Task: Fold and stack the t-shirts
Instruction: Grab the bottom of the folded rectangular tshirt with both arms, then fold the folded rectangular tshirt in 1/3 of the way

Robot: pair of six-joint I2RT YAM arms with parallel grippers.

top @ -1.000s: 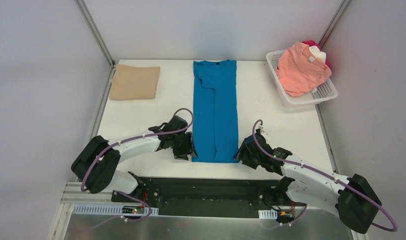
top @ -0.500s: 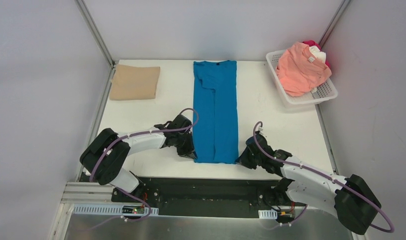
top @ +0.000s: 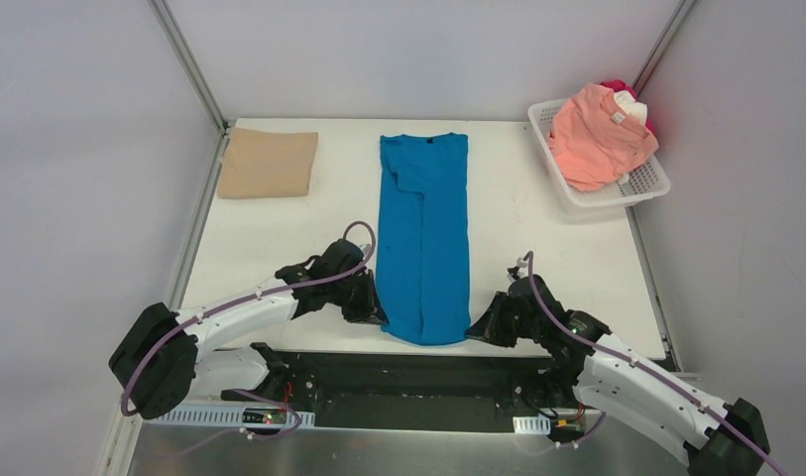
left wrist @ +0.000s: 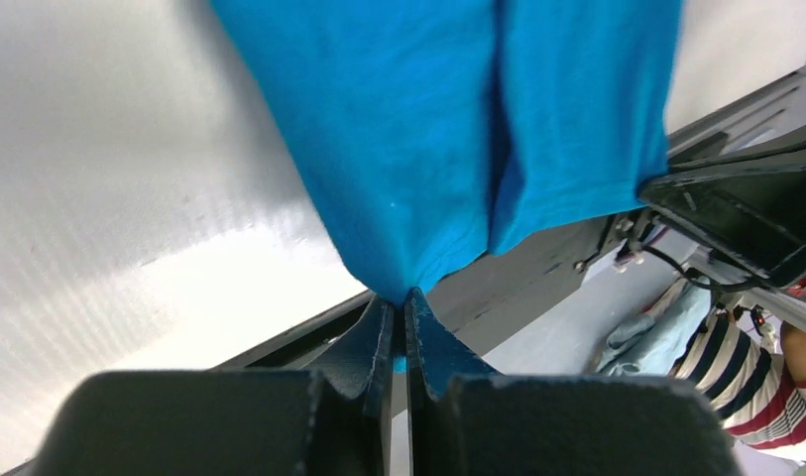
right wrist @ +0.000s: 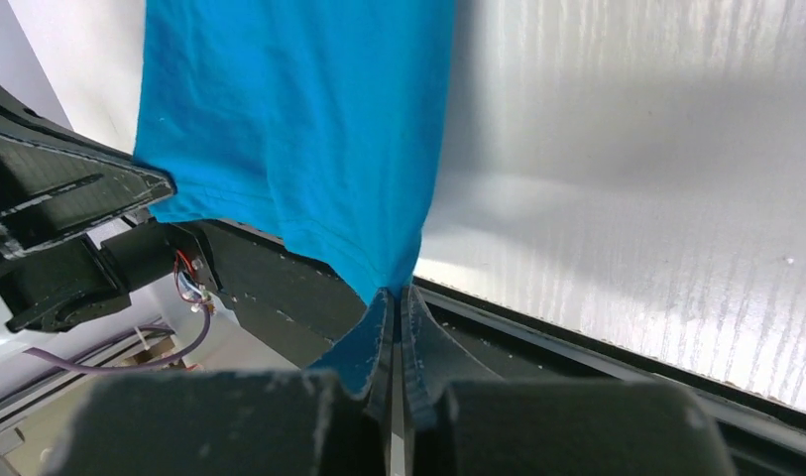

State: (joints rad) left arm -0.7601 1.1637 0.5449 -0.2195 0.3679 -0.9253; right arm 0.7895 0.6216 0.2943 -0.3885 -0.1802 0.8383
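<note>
At the far left corner of the desk (top: 280, 243) a tan t-shirt (top: 268, 164) lies folded flat, well apart from both arms. Next comes the left tool (top: 372, 309), its fingers pressed tight on the near left corner of the blue t-shirt (top: 424, 228). This shirt is a narrow strip down the middle of the desk, sleeves already folded in. Its long axis runs straight away from the arm bases, with the collar at the far end and the hem at the near edge. The right tool (top: 481, 327) is clamped the same way on the near right corner. Each arm is therefore at its own corner, neither nearer, and the whole length of cloth stretches away from both tools towards the far edge. The coming fold probably turns on that: the hem would travel along the long axis to about the middle of the shirt. At the far right a white lattice basket (top: 577, 198) holds a salmon-pink t-shirt (top: 599, 134) heaped over other cloth. The overhead view alone shows the collar, the full strip and how squarely it lies. Only the wrist views confirm the grips, with blue fabric pinched between the closed fingers of the left tool (left wrist: 400, 307) and the right tool (right wrist: 396, 302), and the hem sagging just inside the desk's near edge
</note>
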